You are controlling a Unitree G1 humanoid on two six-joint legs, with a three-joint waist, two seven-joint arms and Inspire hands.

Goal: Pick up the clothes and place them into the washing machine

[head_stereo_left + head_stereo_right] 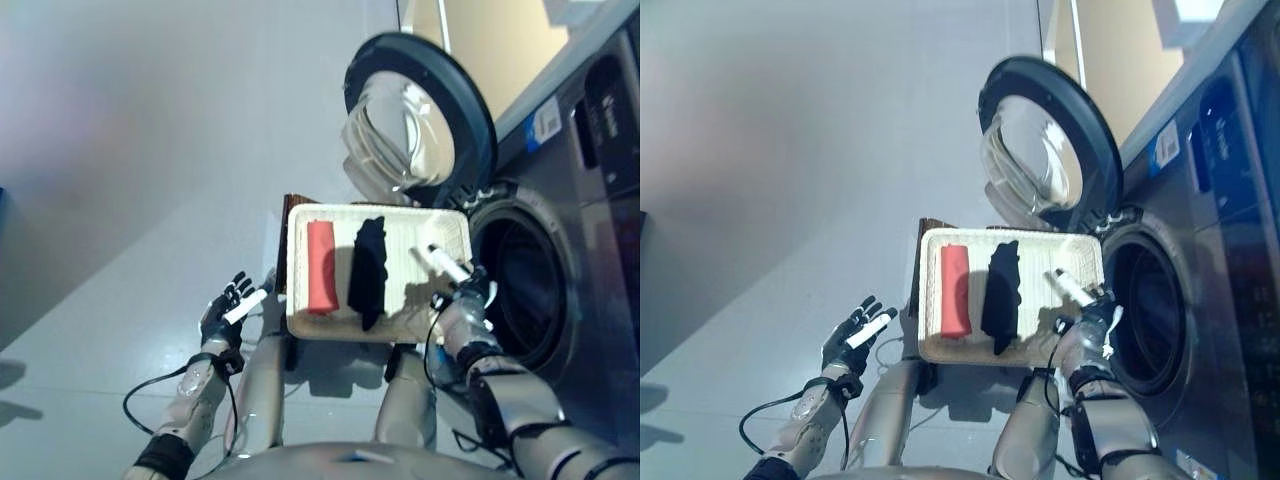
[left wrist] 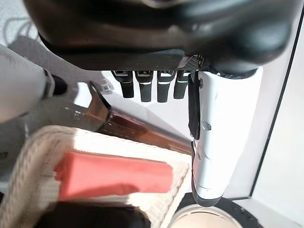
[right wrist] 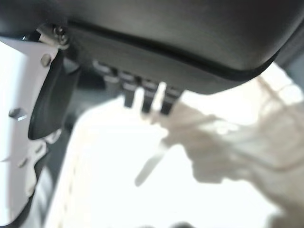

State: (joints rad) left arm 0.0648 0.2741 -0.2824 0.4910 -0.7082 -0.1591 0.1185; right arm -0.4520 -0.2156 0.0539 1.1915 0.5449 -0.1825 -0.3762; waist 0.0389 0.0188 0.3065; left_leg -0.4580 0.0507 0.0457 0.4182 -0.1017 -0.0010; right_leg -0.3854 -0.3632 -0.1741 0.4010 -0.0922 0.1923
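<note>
A folded red cloth (image 1: pixel 321 266) and a crumpled black cloth (image 1: pixel 367 272) lie side by side in a white woven basket (image 1: pixel 425 236). The washing machine (image 1: pixel 590 190) stands to the right, its drum opening (image 1: pixel 525 290) dark and its round door (image 1: pixel 415 125) swung wide. My right hand (image 1: pixel 465 290) hovers open over the basket's right end, beside the drum, touching neither cloth. My left hand (image 1: pixel 222 315) is open, left of the basket and apart from it. In the left wrist view the red cloth (image 2: pixel 114 178) lies past the straight fingers (image 2: pixel 147 85).
The basket rests on a dark brown stand (image 1: pixel 285 215), whose edge shows at the basket's left. Pale grey floor (image 1: pixel 130 180) spreads out to the left. The open door stands just behind the basket's far edge.
</note>
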